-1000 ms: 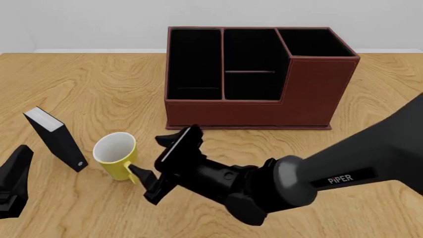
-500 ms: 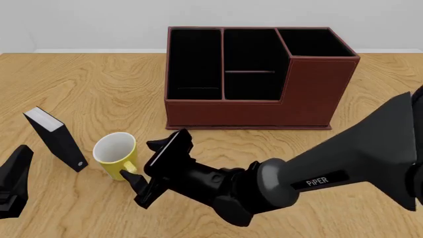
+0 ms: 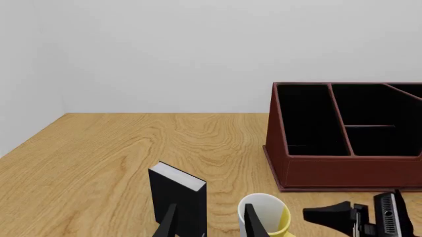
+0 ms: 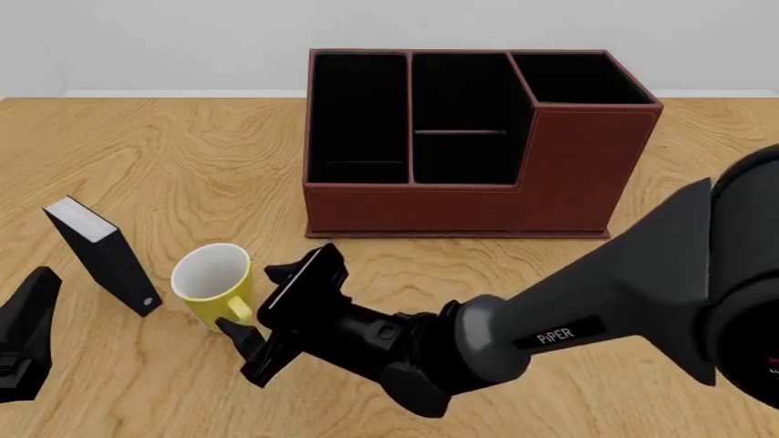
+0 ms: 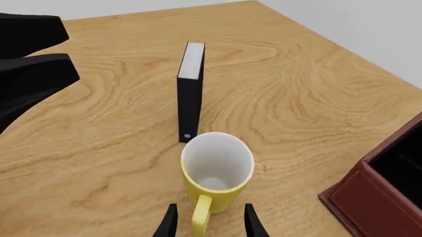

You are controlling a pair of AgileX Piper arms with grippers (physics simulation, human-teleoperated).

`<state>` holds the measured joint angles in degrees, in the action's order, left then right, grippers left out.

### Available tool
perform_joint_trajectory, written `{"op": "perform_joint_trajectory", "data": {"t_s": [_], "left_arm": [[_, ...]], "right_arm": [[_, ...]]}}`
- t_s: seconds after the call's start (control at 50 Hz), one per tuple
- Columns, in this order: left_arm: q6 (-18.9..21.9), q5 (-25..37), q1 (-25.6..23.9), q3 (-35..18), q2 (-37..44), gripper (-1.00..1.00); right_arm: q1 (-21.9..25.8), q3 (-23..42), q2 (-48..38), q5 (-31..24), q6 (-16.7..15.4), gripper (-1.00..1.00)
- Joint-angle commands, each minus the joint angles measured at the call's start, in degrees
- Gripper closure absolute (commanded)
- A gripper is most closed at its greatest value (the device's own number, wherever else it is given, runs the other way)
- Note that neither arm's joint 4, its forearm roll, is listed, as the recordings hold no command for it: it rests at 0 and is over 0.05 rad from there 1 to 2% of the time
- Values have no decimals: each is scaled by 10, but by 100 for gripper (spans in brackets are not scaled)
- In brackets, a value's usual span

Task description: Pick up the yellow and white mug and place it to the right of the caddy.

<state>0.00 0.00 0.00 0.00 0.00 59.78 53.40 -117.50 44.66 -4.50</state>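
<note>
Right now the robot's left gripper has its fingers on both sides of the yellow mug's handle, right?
Not the left one. The right gripper has its fingers either side of the yellow mug handle, as the right wrist view shows. The rest is right.

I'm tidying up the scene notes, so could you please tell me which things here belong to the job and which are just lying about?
Belonging to the job:
- yellow and white mug, standing upright on the table
- caddy, further back
- right pincer, open, with its fingers either side of the mug's handle

Just lying about:
- black-and-white book-like box, upright left of the mug
- left pincer, idle
</note>
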Motion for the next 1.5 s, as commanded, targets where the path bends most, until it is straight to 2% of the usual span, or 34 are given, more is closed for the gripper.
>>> {"op": "perform_joint_trajectory", "data": {"t_s": [0.02, 1.16, 1.18, 1.5], "left_arm": [[0, 0, 0, 0, 0, -100], [0, 0, 0, 0, 0, -100], [0, 0, 0, 0, 0, -100], [0, 0, 0, 0, 0, -100]], "right_arm": [[0, 8, -14, 1, 3, -100], [0, 37, -57, -4, 18, -100], [-1, 36, -57, -3, 18, 100], [-1, 27, -47, 0, 20, 100]]}}
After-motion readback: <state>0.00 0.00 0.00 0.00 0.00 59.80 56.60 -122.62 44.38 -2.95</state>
